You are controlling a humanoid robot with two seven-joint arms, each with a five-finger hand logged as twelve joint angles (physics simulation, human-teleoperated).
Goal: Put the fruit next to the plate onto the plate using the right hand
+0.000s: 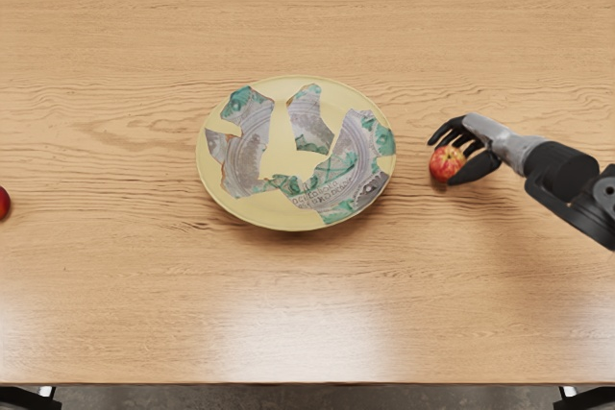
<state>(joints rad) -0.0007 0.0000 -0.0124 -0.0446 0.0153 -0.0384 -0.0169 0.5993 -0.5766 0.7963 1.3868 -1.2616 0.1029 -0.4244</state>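
A small red and yellow apple (445, 162) lies on the table just right of the plate (217, 172), a pale yellow dish with a grey and green pattern. My right hand (459, 153) comes in from the right edge and cups the apple from its right side. Its dark fingers curl over the top and its thumb reaches under the front. The apple still looks to be resting on the wood, a short gap from the plate's right rim. The left arm is out of view.
A second small red fruit (3, 203) shows partly at the table's left edge. The wooden table (307, 314) stretches wide in front of and behind the plate.
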